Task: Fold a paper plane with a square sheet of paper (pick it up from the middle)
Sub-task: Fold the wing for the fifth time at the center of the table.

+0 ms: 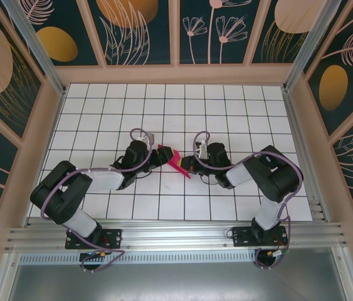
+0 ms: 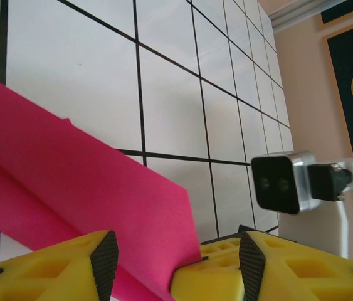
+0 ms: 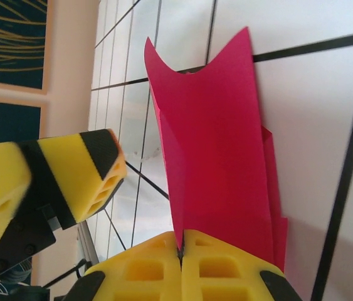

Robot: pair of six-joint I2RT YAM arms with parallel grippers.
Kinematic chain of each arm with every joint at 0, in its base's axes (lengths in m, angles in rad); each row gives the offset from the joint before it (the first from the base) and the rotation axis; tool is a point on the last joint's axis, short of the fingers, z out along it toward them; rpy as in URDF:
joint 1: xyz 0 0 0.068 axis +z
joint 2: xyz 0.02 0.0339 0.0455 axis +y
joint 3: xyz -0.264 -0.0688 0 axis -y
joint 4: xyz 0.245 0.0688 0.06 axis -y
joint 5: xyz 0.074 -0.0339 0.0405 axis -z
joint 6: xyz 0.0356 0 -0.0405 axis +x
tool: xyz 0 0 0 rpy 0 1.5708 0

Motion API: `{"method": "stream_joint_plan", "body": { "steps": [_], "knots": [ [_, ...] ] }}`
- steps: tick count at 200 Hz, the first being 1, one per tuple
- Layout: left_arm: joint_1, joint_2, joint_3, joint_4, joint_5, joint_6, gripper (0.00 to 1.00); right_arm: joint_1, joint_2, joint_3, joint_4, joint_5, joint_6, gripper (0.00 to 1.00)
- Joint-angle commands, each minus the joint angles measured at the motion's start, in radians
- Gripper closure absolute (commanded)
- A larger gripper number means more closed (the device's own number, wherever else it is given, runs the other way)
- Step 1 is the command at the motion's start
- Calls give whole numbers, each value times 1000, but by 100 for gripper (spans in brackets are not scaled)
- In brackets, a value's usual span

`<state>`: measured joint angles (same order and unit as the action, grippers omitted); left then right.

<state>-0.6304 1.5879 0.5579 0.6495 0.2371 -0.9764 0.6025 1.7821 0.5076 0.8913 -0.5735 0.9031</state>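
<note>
Top external view: both arms crouch low, elbows out, meeting mid-table (image 1: 226, 113) at the folded paper (image 1: 175, 158). Bare tiles lie all round, walls well apart. Right gripper (image 3: 181, 241) pinches the paper's end tight. Left gripper (image 2: 177, 254) stands partly open, with paper just beyond its fingertips.

Checked all three views: no legible text, labels, brand marks, numbers or signs on anything.
</note>
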Motion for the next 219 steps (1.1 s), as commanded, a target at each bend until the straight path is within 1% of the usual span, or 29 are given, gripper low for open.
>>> {"method": "stream_joint_plan", "body": {
  "steps": [1,58,139,183,219],
  "knots": [
    [-8,34,36,51,34,10,44,-14,28,-16,29,3,58,99],
    [-12,86,69,53,70,7,45,-24,45,-12,-9,5,68,97],
    [-17,103,80,47,100,18,45,-28,82,20,-67,-79,4,97],
    [-24,121,97,47,127,28,45,-36,92,35,-100,-92,-15,96],
    [-25,162,112,18,114,28,46,-40,99,39,-110,-88,-17,96]
  ]
}}
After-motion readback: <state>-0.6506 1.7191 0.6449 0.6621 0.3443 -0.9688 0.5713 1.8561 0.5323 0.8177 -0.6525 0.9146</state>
